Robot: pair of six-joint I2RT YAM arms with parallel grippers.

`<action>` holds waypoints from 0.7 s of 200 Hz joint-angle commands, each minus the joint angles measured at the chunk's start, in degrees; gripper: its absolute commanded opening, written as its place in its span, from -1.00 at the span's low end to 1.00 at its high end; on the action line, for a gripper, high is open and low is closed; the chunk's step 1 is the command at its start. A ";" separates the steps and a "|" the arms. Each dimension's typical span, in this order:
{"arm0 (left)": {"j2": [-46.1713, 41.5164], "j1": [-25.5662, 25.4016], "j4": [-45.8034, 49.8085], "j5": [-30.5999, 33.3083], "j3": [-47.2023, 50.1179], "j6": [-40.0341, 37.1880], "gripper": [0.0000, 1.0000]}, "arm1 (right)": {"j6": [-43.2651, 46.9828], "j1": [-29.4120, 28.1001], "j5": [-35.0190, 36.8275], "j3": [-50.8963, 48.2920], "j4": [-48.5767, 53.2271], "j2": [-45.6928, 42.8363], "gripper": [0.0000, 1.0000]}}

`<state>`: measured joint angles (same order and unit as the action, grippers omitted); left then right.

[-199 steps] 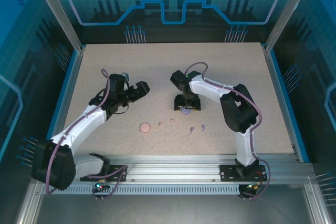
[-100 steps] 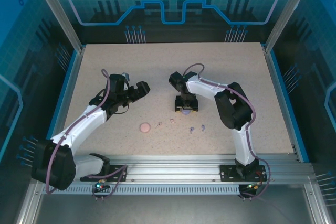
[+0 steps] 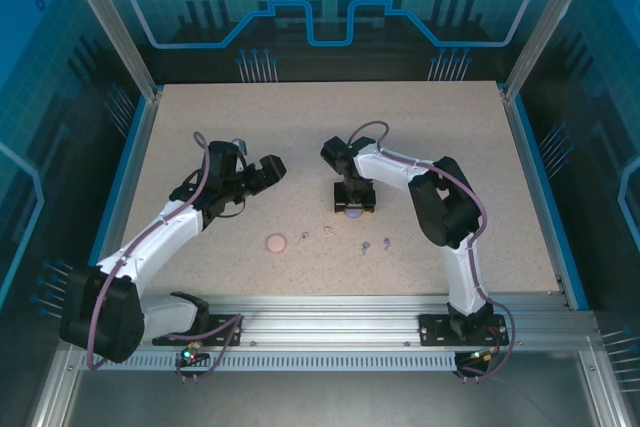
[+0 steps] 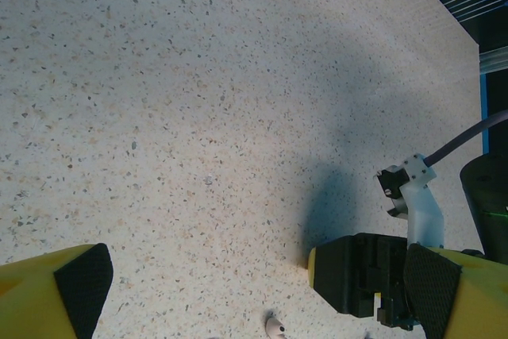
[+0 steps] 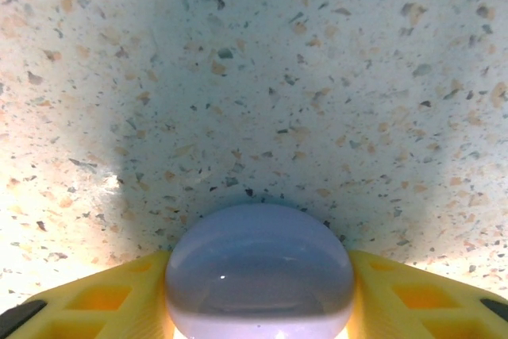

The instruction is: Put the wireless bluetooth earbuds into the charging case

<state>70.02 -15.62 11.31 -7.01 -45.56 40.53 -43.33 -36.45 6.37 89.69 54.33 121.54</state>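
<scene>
A round lavender charging case (image 5: pixel 259 267) lies on the speckled table, and the yellow fingers (image 5: pixel 103 295) of my right gripper (image 5: pixel 259 283) press against both of its sides. From above, that gripper (image 3: pixel 353 207) points down over the case (image 3: pixel 353 213) at mid-table. Two pale pink earbuds (image 3: pixel 305 237) (image 3: pixel 328 231) and two lavender earbuds (image 3: pixel 365 246) (image 3: pixel 385 242) lie loose in front of it. A round pink case (image 3: pixel 276 243) lies to their left. My left gripper (image 3: pixel 262 171) hovers open to the left, nothing between its fingers (image 4: pixel 79 283); a pink earbud (image 4: pixel 275 327) shows at the bottom edge of its wrist view.
Blue rails (image 3: pixel 128 167) border the table on the left and right, with dark, blue-patterned panels behind. The arm bases stand on the metal rail (image 3: pixel 330 322) at the near edge. The right arm's elbow (image 3: pixel 450 207) rises to the right of the earbuds.
The right gripper's fingers have closed in onto the lavender case, and its arm has shifted slightly left. The left arm has stayed still and open.
</scene>
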 commanded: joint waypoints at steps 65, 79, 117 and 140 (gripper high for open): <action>1.99 -0.58 2.68 -4.34 -5.78 2.95 0.97 | -1.22 -0.38 0.06 -4.46 -3.21 -0.81 -0.05; 2.22 -1.03 2.89 -3.30 -6.29 3.41 0.98 | -1.22 -0.34 -0.18 -4.66 -3.67 -1.10 -0.08; 5.05 -4.58 5.43 -0.28 -9.88 3.63 0.98 | -1.64 -0.38 -1.31 -5.24 -5.47 -1.21 -0.11; 7.96 -5.50 7.48 -0.46 -12.46 3.58 0.97 | -1.93 -0.41 -1.58 -5.54 -6.19 -1.34 -0.12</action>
<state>75.50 -19.97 14.92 -8.45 -54.65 43.62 -43.79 -36.45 5.98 86.15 50.52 119.24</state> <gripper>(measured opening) 0.987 0.469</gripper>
